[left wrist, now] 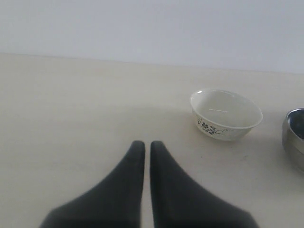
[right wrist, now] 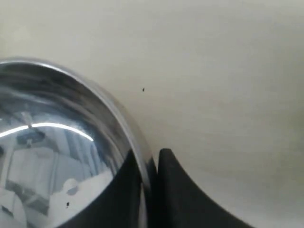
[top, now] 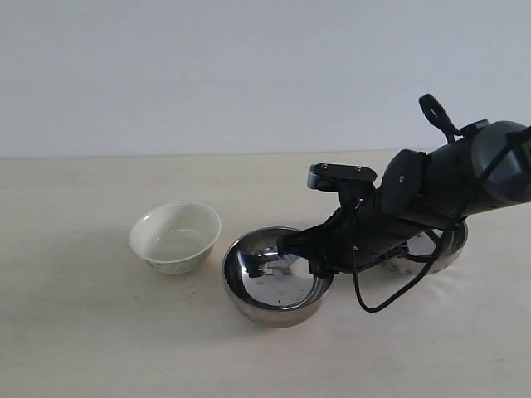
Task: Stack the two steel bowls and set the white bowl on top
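A shiny steel bowl [top: 274, 290] sits in the middle of the table. My right gripper [top: 290, 246] reaches across to its far right rim. In the right wrist view this gripper [right wrist: 151, 159] is shut on the steel bowl [right wrist: 57, 142], one finger inside the rim and one outside. The second steel bowl [top: 448, 249] is mostly hidden behind the right arm. The cream-white bowl [top: 176, 237] stands upright left of the held bowl, a small gap between them. My left gripper [left wrist: 144, 145] is shut and empty over bare table, well short of the white bowl [left wrist: 226, 114].
The pale table [top: 83, 332] runs back to a plain wall. A loose black cable [top: 390, 300] hangs from the right arm near the tabletop. The edge of a steel bowl [left wrist: 295, 137] shows to the right of the white bowl in the left wrist view.
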